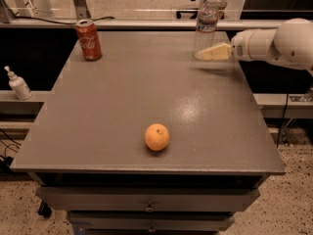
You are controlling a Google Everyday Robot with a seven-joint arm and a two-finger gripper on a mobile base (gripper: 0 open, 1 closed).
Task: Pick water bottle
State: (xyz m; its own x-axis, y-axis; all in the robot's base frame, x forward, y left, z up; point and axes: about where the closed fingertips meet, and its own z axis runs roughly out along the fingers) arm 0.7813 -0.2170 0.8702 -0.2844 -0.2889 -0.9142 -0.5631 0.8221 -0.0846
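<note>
The water bottle [206,21] is a tall clear plastic bottle with a white cap and a pale label band. It stands upright at the far right of the grey table [122,97]. My gripper [211,52] reaches in from the right on a white arm [283,43]. Its cream tip sits low in front of the bottle's base, a little above the tabletop. I cannot tell whether it touches the bottle.
A red soda can [89,39] stands at the far left corner of the table. An orange [157,137] lies near the front middle. A small white pump bottle [17,83] stands on a lower ledge to the left. Drawers [146,207] sit under the tabletop.
</note>
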